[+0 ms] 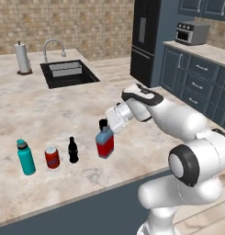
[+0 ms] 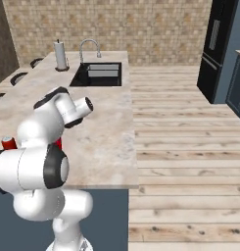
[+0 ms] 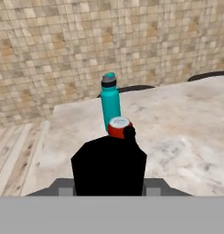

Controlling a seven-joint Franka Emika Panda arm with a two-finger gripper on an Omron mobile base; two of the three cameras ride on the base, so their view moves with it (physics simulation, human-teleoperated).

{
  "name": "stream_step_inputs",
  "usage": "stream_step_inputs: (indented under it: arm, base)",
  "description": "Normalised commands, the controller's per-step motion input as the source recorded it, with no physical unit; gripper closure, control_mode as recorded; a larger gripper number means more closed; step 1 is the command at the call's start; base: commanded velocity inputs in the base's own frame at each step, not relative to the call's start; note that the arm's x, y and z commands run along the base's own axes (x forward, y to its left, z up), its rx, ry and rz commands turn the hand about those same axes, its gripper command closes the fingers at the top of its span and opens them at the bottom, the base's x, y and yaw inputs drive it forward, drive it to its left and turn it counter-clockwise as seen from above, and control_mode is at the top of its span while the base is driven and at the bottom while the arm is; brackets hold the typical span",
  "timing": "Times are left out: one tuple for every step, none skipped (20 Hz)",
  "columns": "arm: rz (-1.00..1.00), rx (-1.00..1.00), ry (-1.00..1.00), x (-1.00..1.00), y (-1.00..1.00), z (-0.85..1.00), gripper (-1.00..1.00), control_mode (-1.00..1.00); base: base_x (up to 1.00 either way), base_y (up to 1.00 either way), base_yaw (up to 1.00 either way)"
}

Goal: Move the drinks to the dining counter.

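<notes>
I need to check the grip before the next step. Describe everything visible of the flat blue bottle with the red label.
The flat blue bottle stands upright on the dining counter, rightmost in a row of four drinks. Its body looks like translucent blue plastic, a red label covers its lower part, and a black cap tops it. The gripper is at its cap and neck, apparently closed on it. In the hand view it is a dark block close to the lens.

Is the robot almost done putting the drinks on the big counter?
Nearly. The teal bottle, red can and small black bottle already stand in a row on the dining counter, the one with the sink. The tool is closed on the black cap of the flat blue bottle, which looks set down beside them. Letting go seems to be all that is left.
</notes>
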Motion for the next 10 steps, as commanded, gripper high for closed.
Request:
stream_step_inputs:
  arm:
    - [0.00,0.00,0.14,0.06,0.36,-0.27,1.00,-1.00]
    - [0.00,0.00,0.12,0.10,0.32,-0.19,1.00,-1.00]
    - [0.00,0.00,0.08,0.16,0.22,-0.12,1.00,-1.00]
    - [0.00,0.00,0.04,0.22,0.09,-0.02,1.00,-1.00]
    - [0.00,0.00,0.03,0.29,0.02,0.00,1.00,-1.00]
    - [-0.01,0.00,0.01,0.27,0.00,0.00,1.00,-1.00]
    - [-0.01,0.00,0.01,0.26,0.00,0.00,1.00,-1.00]
    - [-0.03,0.00,0.01,0.31,0.03,0.00,1.00,-1.00]
    - [-0.03,0.00,0.02,0.31,0.05,-0.01,1.00,-1.00]
    - [-0.02,0.00,0.01,0.31,0.06,-0.05,1.00,-1.00]
  base:
    - [0.00,0.00,0.00]
    - [0.00,0.00,0.00]
    - [0.00,0.00,0.00]
    - [0.00,0.00,0.00]
    - [0.00,0.00,0.00]
    - [0.00,0.00,0.00]
    - [0.00,0.00,0.00]
    - [0.00,0.00,0.00]
    - [0.00,0.00,0.00]
    - [0.00,0.00,0.00]
